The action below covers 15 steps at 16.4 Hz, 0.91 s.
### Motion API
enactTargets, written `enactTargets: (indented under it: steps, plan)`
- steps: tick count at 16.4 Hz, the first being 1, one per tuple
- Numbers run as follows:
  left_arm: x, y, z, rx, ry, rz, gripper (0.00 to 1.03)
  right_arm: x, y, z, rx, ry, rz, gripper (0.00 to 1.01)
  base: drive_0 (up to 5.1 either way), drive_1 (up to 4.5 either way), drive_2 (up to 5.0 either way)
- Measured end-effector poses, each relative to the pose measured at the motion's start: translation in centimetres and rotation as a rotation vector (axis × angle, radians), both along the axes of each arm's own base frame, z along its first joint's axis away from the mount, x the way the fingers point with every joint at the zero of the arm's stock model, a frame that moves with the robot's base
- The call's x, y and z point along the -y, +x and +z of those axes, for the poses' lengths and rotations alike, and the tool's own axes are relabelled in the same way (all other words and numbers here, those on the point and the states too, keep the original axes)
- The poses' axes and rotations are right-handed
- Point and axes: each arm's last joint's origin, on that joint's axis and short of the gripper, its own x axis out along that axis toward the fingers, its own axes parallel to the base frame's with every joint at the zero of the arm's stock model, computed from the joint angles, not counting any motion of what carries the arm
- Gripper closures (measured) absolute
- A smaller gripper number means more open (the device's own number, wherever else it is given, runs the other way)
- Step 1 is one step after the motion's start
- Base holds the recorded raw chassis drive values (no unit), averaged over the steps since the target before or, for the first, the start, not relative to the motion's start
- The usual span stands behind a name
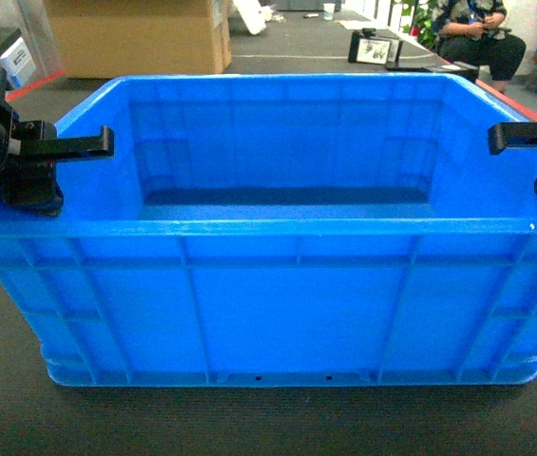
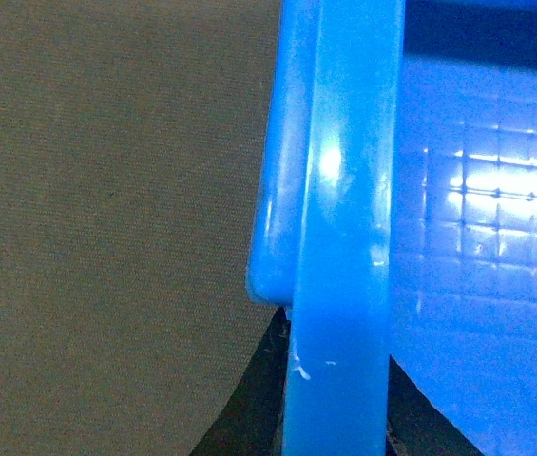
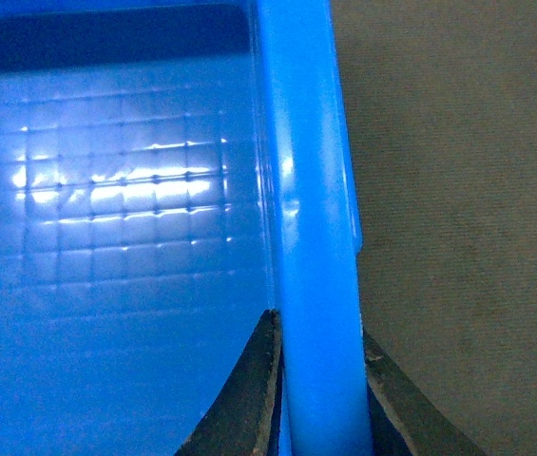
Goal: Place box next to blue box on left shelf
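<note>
On dark carpet, one blue crate (image 1: 287, 313), left end effector (image 1: 83, 144) and right end effector (image 1: 515, 138) clamping its rim

- You have the box (image 1: 287, 313) on the floor (image 1: 249, 423), directly ahead.
- Your left gripper (image 1: 64, 157) straddles its left rim, right gripper (image 1: 525, 142) its right rim.

Glossy blue plastic box (image 1: 287, 313) – on matt, woven-looking grey floor (image 2: 106, 237).
</note>
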Motion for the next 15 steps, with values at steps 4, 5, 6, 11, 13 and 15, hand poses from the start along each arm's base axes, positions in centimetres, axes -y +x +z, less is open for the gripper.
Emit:
enactTargets:
  steps: [4, 5, 6, 11, 13, 15]
  plan:
    - [0.0, -0.2, 0.1, 0.016, 0.015, -0.007, 0.95, 0.0, -0.4, 0.3, 0.014, 0.015, 0.011, 0.89, 0.0, 0.0, 0.0]
    - [0.1, -0.6, 0.3, 0.033, 0.026, -0.015, 0.95, -0.1, -0.8, 0.5, 0.024, 0.011, 0.012, 0.89, 0.0, 0.0, 0.0]
    - [0.4, -1.5, 0.8, 0.06, 0.045, -0.022, 0.95, -0.3, -1.8, 0.8, 0.047, -0.001, 0.016, 0.89, 0.0, 0.0, 0.0]
    - [1.0, -8.3, 5.1, 0.292, 0.08, -0.023, 0.95, -0.6, -8.4, 4.7, 0.273, -0.062, 0.027, 0.89, 0.0, 0.0, 0.0]
    - [0.7, -11.7, 5.0, 0.317, 0.09, -0.003, 0.95, -0.5, -11.2, 4.3, 0.299, -0.062, 0.037, 0.89, 0.0, 0.0, 0.0]
    - [0.5, -14.9, 3.7, 0.286, 0.115, 0.008, 0.95, -0.3, -13.7, 2.6, 0.257, -0.068, 0.051, 0.89, 0.0, 0.0, 0.0]
